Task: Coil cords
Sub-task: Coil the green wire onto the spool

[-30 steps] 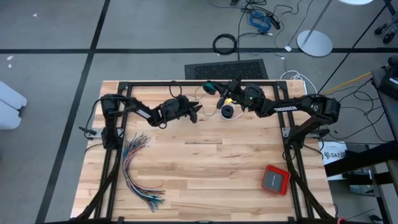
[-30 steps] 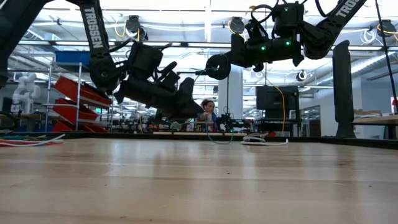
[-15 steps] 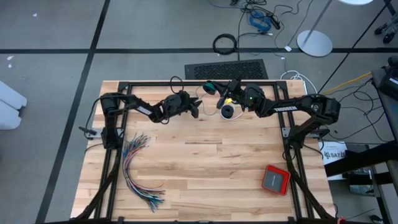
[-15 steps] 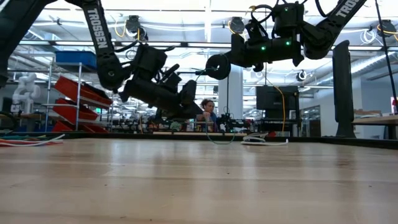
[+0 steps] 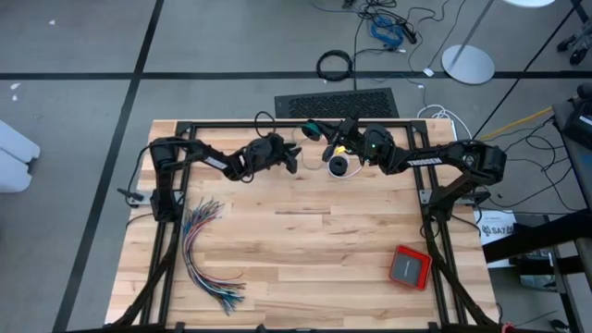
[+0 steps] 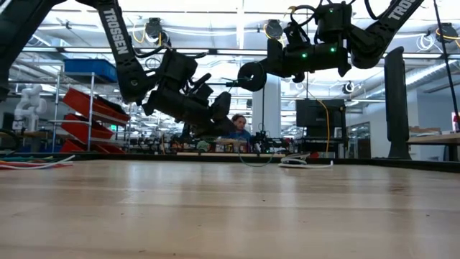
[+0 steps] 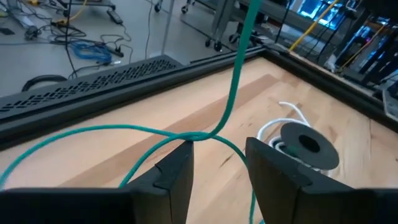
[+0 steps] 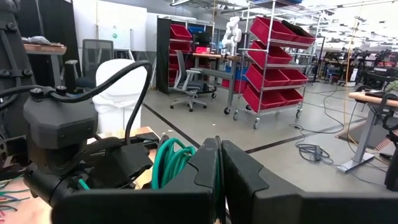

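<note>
Your wooden desk (image 5: pixel 305 240) carries a fanned wire bundle (image 5: pixel 205 250) near left, a red box (image 5: pixel 409 267) near right, and a white cord coil (image 5: pixel 340 166) far centre.

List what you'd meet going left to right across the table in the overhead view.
Fanned coloured wires → left pincer → small spool → right pincer, shut on teal cord → red box.

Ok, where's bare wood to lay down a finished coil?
The broad middle of the wooden table is free, between the fanned many-coloured wire bundle and the red square box. The far edge is crowded: both hands, the teal-green cord and a black-and-white spool.
</note>
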### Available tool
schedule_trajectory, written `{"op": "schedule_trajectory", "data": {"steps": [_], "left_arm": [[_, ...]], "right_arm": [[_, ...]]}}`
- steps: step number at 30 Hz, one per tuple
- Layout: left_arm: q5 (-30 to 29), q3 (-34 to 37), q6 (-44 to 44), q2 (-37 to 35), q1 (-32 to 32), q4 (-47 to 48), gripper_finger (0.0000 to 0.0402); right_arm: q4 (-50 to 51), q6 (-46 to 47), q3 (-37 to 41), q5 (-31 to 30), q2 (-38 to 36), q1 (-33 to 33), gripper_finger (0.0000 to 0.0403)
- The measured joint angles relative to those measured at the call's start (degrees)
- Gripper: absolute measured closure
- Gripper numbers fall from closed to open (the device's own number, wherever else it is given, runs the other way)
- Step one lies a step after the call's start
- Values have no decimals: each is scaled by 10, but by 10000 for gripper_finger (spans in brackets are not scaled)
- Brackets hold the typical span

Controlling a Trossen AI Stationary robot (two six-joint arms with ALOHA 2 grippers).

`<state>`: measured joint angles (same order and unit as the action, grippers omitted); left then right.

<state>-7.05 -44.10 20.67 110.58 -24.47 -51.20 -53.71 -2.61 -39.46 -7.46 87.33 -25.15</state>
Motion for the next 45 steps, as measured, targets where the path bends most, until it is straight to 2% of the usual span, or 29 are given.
{"op": "schedule_trajectory", "data": {"steps": [5,12,22,35,45], "left_arm": [[-4,-4,0,27,-1,-1,268],[38,-16,0,55,3,-6,390],[40,-16,-1,55,10,-9,399],[55,-16,-4,55,56,-7,401],[111,-15,-17,55,109,59,401]], "right_arm": [[-1,0,0,0,0,0,394],[-5,0,0,0,0,0,394],[-7,-17,0,0,0,0,400],[-10,-32,-3,-4,0,-4,402],[-9,-28,-3,-3,0,-11,403]]}}
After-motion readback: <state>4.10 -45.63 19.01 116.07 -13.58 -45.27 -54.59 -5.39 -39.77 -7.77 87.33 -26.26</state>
